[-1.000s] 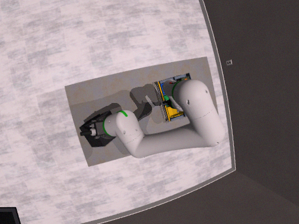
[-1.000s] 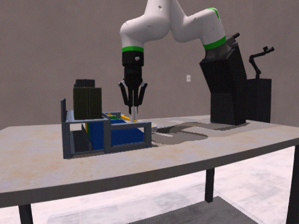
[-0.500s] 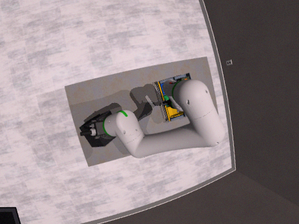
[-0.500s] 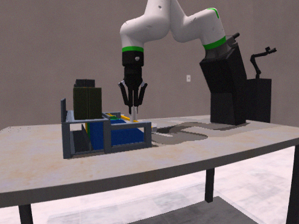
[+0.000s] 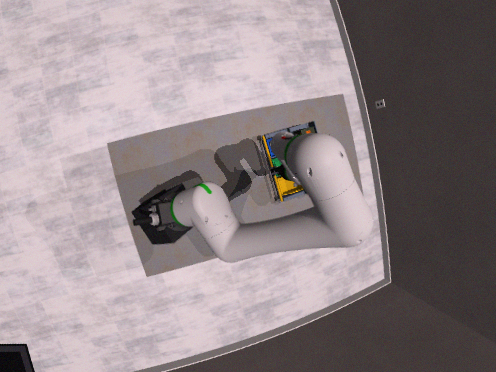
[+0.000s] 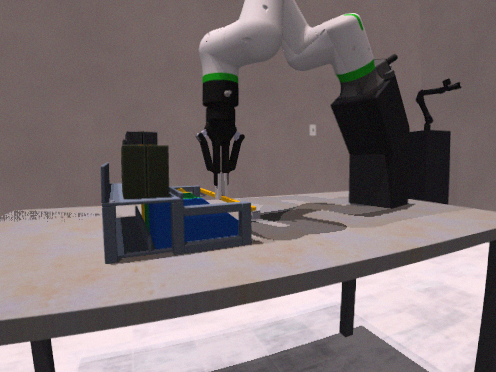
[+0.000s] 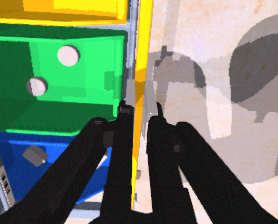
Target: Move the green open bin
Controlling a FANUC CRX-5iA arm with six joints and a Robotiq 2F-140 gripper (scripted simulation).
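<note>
The green open bin point(image 7: 70, 70) stands in the grey shelf point(image 6: 175, 214), between a yellow bin point(image 7: 65, 10) and a blue bin point(image 7: 40, 150). Two round parts point(image 7: 67, 55) lie in it. In the overhead view only a sliver of the green bin point(image 5: 276, 165) shows beside my arm. My gripper point(image 7: 138, 92) point(image 6: 221, 180) points straight down at the shelf's front edge. Its fingers are shut on a thin yellow strip point(image 7: 142, 65) that runs along the shelf front, right next to the green bin's front edge. The bin sits level in the shelf.
A dark green box point(image 6: 145, 171) stands on top of the shelf at its left end. My black base point(image 6: 372, 149) is at the table's far right. The shelf sits near the table's middle, with bare table top point(image 7: 225, 125) in front of it.
</note>
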